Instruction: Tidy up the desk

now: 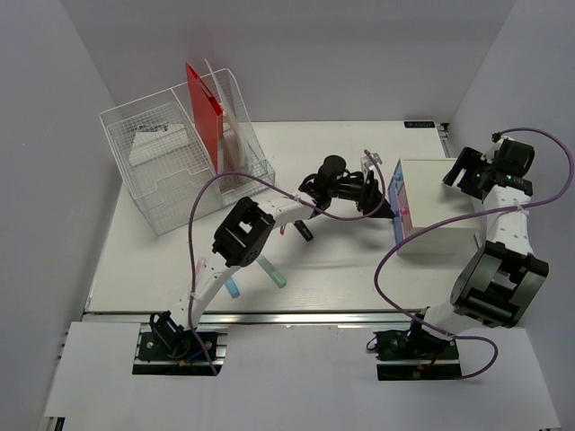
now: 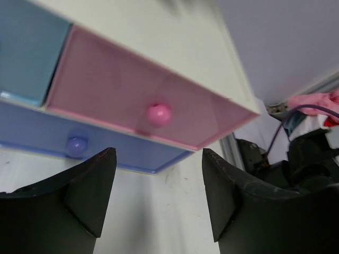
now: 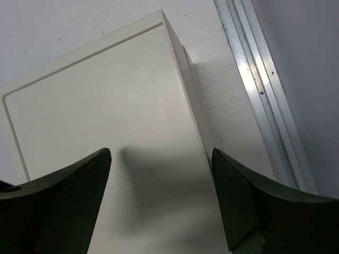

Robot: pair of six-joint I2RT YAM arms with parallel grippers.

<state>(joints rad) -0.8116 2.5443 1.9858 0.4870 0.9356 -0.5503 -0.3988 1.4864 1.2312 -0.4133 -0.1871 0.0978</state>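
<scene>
one smooth, maybe plastic box (image 1: 440, 202) on the flat desk (image 1: 153, 269).

No text, label, brand, number or sign can be read in any view. One candidate exists: a small dark plate (image 1: 419, 124) on the far edge of the desk (image 1: 162, 265), just beyond the far corner of the white drawer box (image 1: 440, 206). It may carry pale lettering, but it is too small to resolve in the top view.

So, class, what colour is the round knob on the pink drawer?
The knob is bright pink, deeper than the drawer front. It shows best in the left wrist view.
</scene>
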